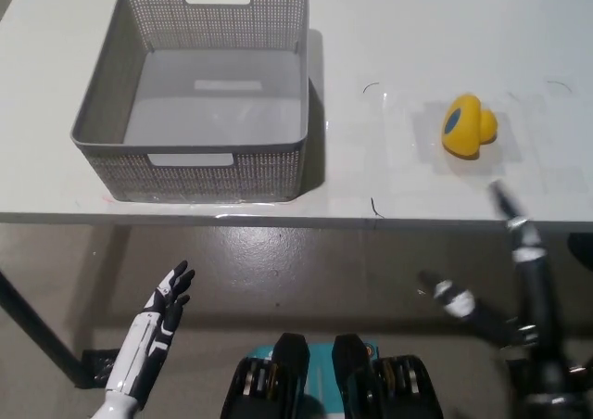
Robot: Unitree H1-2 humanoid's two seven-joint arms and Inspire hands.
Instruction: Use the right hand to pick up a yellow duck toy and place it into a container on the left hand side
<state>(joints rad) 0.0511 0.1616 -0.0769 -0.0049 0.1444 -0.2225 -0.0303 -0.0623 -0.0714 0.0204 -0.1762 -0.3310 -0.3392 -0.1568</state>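
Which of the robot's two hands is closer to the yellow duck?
The black right hand; it reaches out towards the yellow duck, while the white left hand hangs far left.

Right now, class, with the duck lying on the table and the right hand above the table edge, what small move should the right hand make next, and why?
Probably move the right hand forward towards the yellow duck. The duck lies untouched on the white table, and the hand, open, is above the table edge. The grey basket holds nothing; the left hand rests low.
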